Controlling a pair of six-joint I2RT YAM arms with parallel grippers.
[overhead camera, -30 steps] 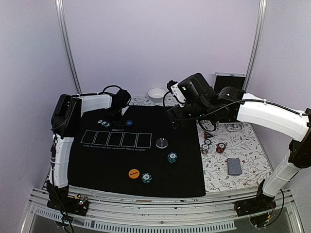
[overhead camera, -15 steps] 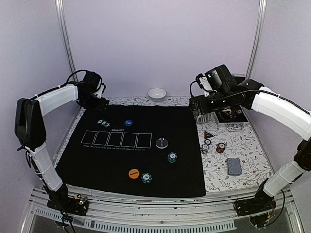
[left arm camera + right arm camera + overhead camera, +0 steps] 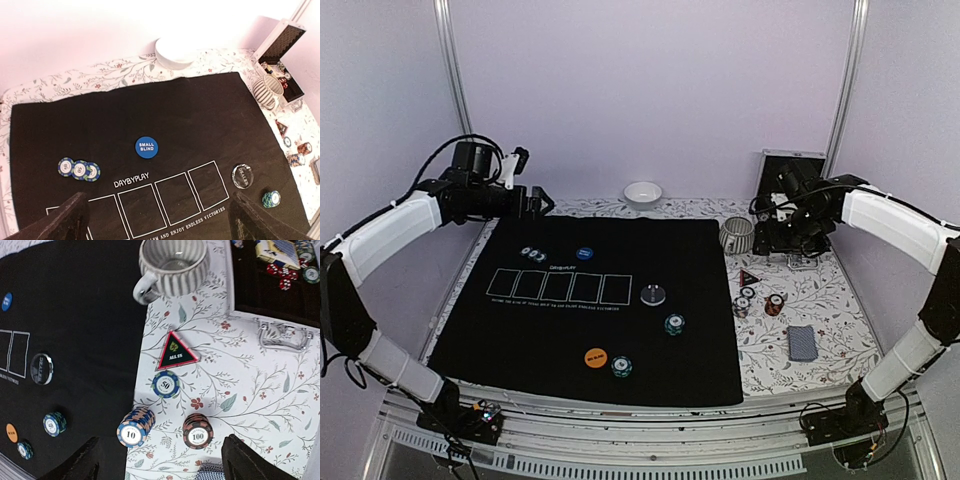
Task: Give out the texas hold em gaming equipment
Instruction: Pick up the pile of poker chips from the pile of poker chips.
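Both arms have swung away from the black felt mat [image 3: 620,385] since a second ago. The left tool [image 3: 159,200] now hangs high at the mat's far-left side, spread wide and empty. Under it, unmoved, lie three edge-striped chips [image 3: 79,169] in a row and the round blue disc [image 3: 146,147]. The right tool [image 3: 160,450], also wide apart and empty, has shifted right over the floral tabletop [image 3: 250,390], above the red-edged triangular marker [image 3: 175,352]. The ribbed mug [image 3: 175,262] is now uncovered.

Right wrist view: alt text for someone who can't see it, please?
Looking down between open pincer fingers: a red triangular marker and poker chips on a flowered cloth, a ribbed mug above them, a black mat at left.
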